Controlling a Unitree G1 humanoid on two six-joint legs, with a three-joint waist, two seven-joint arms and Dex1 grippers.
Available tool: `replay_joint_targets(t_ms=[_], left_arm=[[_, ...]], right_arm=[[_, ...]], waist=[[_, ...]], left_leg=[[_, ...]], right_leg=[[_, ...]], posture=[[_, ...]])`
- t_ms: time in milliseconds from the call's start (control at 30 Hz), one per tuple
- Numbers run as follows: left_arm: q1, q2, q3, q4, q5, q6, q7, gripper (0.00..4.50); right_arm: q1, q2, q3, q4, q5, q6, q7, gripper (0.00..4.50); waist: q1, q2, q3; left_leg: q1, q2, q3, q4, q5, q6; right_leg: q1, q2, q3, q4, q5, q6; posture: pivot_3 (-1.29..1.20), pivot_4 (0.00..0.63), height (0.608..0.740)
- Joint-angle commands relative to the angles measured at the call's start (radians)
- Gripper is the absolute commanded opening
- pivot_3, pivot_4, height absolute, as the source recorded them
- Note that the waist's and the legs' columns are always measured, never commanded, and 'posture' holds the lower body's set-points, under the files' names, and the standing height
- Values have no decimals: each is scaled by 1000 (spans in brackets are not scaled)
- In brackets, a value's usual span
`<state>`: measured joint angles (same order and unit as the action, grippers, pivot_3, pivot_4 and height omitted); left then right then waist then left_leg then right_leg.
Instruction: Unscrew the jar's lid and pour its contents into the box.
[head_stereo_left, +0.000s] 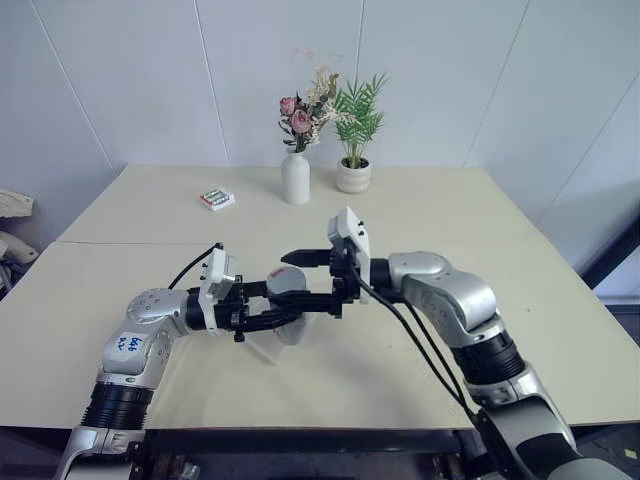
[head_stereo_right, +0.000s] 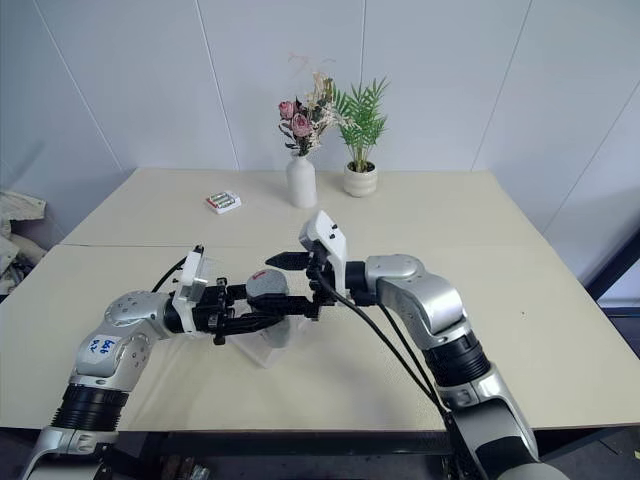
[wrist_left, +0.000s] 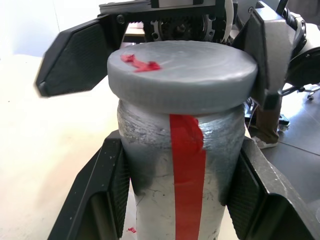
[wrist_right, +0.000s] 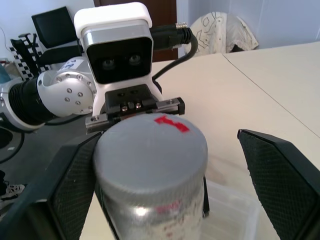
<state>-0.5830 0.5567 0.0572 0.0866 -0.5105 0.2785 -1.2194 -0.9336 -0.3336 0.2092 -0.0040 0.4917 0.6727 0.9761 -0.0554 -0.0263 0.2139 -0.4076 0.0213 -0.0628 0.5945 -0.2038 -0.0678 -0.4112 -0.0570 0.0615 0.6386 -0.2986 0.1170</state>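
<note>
My left gripper (head_stereo_left: 288, 318) is shut on the body of the jar (wrist_left: 150, 190), a silvery cylinder with a red stripe, and holds it above the table. The grey lid (wrist_left: 182, 70) with a red mark sits on top of the jar. From the other side my right gripper (head_stereo_left: 305, 282) stands open around the lid. One of its fingers (wrist_right: 75, 190) is close against the lid's side and the other (wrist_right: 280, 185) is well apart from it. The clear plastic box (head_stereo_left: 262, 348) lies on the table just under the jar. The contents are hidden inside the jar.
At the back of the table (head_stereo_left: 480, 230) stand a white vase with flowers (head_stereo_left: 295, 178) and a white pot with a green plant (head_stereo_left: 353, 176). A small green-and-white packet (head_stereo_left: 216, 199) lies to their left. A cable (head_stereo_left: 420, 345) hangs from the right wrist.
</note>
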Motion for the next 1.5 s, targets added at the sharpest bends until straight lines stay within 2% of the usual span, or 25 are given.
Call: replay_joint_targets(t_ms=[33,833,1067,1500], left_arm=[[-2,3,6,-43,-24,-14,-21,2196],[-10,5,3,-40,-23,-11,-20,2196],[-8,6,8,-42,-21,-7,-23,2196],[-6,6,9,-44,-22,-6,-22,2196]], right_arm=[[5,-37,-63,20,-16,-20,-21,4491],[18,-110,-102,64,23,-23,23,4491],[36,-143,-111,42,67,2,123,4491],[14,-111,-116,8,105,35,149,4491]], waist=[[0,0,0],[3,0,0],[1,0,0],[1,0,0]], left_leg=[[0,0,0,0,0,0],[0,0,0,0,0,0],[0,0,0,0,0,0],[0,0,0,0,0,0]], right_leg=[[0,0,0,0,0,0],[0,0,0,0,0,0],[0,0,0,-1,0,0],[0,0,0,-1,0,0]], posture=[[0,150,740],[0,150,740],[0,150,740],[0,150,740]])
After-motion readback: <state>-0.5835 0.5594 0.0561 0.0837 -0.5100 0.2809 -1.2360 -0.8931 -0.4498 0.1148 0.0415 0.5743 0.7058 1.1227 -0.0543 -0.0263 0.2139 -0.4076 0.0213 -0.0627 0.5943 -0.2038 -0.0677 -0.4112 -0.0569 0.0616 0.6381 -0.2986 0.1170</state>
